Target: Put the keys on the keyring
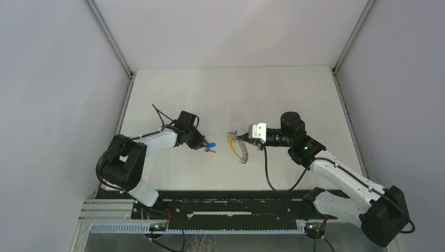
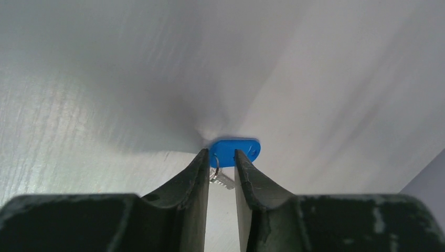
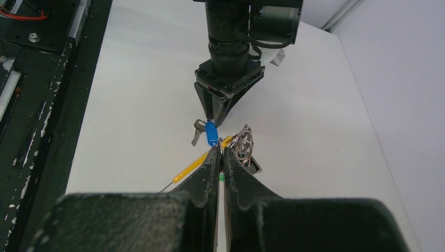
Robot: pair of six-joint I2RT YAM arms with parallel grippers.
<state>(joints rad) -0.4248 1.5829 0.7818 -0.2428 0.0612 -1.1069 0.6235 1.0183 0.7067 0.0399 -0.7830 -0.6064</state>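
- Note R fingers [image 3: 208, 173] clamped on keyring [image 3: 244, 143]: this steadies the ring for threading.
- L fingers [image 2: 194, 178] parted; blue key [image 2: 233, 151] at tips, keyring at its 3 o'clock.

Bright, even, diffuse light washes the white table [image 1: 220, 100] with only faint soft shadows, while in the left wrist view a grey shadow spreads left of the crisp blue key head [image 2: 234, 151], the surface around it soft and streaky.

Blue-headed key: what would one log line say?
left hand: slightly parted at blue plastic-headed silver key | right hand: shut on small metal keyring with yellow tab | key: apart from keyring
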